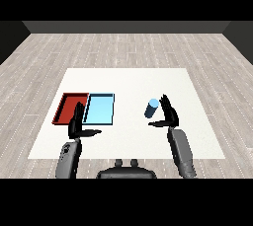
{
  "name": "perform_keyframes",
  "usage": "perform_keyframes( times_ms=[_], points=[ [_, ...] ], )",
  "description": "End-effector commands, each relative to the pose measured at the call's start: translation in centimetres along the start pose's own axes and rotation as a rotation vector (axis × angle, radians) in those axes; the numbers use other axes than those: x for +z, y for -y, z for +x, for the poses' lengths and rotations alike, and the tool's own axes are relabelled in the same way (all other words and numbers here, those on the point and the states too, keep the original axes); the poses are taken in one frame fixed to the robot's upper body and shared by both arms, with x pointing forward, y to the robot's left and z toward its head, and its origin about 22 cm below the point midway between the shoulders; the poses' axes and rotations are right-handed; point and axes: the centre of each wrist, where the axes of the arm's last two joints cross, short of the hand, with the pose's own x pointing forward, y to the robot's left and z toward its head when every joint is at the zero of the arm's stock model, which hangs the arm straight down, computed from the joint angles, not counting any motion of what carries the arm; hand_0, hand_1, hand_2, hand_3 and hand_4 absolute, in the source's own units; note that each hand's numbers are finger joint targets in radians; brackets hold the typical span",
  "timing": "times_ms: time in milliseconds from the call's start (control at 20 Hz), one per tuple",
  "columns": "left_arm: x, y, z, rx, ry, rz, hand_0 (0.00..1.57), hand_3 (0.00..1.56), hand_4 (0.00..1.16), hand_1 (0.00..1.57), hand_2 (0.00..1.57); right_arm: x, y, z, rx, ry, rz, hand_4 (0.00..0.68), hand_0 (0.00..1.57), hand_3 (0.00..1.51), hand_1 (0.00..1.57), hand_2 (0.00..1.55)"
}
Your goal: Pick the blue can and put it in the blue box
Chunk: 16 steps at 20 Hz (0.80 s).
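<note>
Head view, left to right: my left hand [77,125] hangs with fingers straight, holding nothing, over the near edge of the shallow red tray [63,102]; the light blue tray [100,120] lies just beside it. Well to the right, the small blue cylindrical can [152,108] stands slightly tilted. My right hand [167,115], fingers spread and empty, sits just right of it, far nearer than my left.

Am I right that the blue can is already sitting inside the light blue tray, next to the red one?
No. The head view shows the blue can on the white table by the right hand, well right of the light blue tray, which does lie beside the red tray.
</note>
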Motion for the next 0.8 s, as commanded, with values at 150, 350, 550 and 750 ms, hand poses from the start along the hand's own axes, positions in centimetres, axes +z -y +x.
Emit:
perform_keyframes(
  times_ms=[150,350,550,750],
  points=[
    [0.9,1.2,1.2,0.009,0.032,0.004,0.00,0.00,0.00,0.00,0.00,-0.4,0.3,-0.9,0.011,0.009,-0.010,0.000,0.00,0.00,0.00,0.00],
    [0.3,-0.1,-1.0,-0.006,0.029,-0.002,0.00,0.00,0.00,0.00,0.00,0.3,4.1,-1.0,-0.005,0.014,-0.029,0.000,0.00,0.00,0.00,0.00],
    [0.3,0.4,1.3,0.007,0.012,0.012,0.00,0.00,0.00,0.00,0.00,-0.9,0.8,0.4,0.035,-0.004,-0.035,0.000,0.00,0.00,0.00,0.00],
    [0.3,1.0,0.3,-0.015,0.032,0.007,0.00,0.00,0.00,0.00,0.00,-1.0,1.2,-0.7,-0.022,-0.049,-0.025,0.000,0.00,0.00,0.00,0.00]
  ],
)
